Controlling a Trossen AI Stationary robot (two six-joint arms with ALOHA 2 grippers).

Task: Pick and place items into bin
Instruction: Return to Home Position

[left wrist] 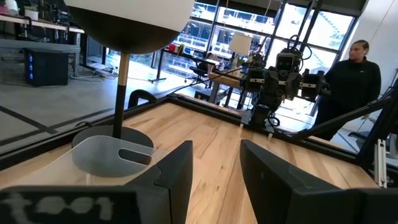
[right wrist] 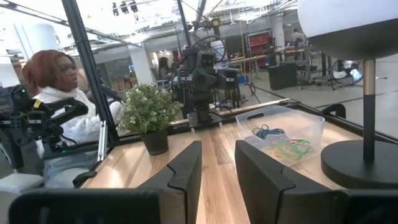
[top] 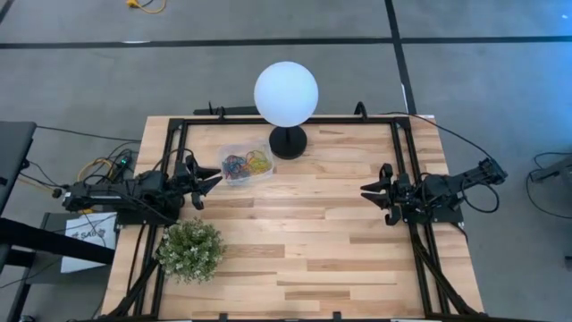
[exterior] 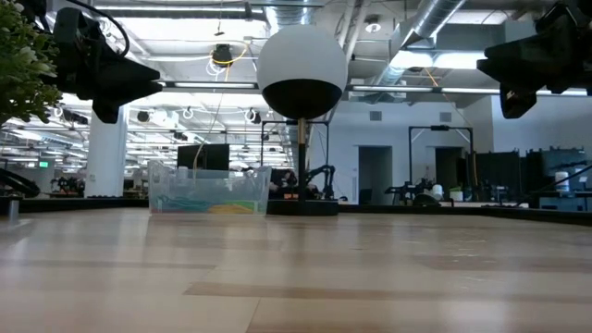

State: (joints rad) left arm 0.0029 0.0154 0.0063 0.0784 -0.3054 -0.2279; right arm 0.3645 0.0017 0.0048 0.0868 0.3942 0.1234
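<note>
The bin (top: 246, 165), a small clear tub, stands on the table left of the lamp's black base. Coloured rubber-band items (top: 248, 164) lie inside it; the right wrist view shows them (right wrist: 283, 147) through the bin's wall (right wrist: 311, 127). My left gripper (top: 214, 179) hovers level above the table's left side, just left of the bin, open with nothing between its fingers (left wrist: 177, 177). My right gripper (top: 366, 195) hovers level near the right edge, open and holding nothing (right wrist: 217, 163). In the low view both arms hang high, the left (exterior: 102, 65) and the right (exterior: 527, 60).
A white globe lamp (top: 286, 93) on a black base (top: 288, 141) stands at the far middle, right beside the bin. A potted green plant (top: 190, 250) sits near the left front. Black frame rails (top: 407, 170) border the table. People stand beyond both sides (left wrist: 351, 81) (right wrist: 56, 93).
</note>
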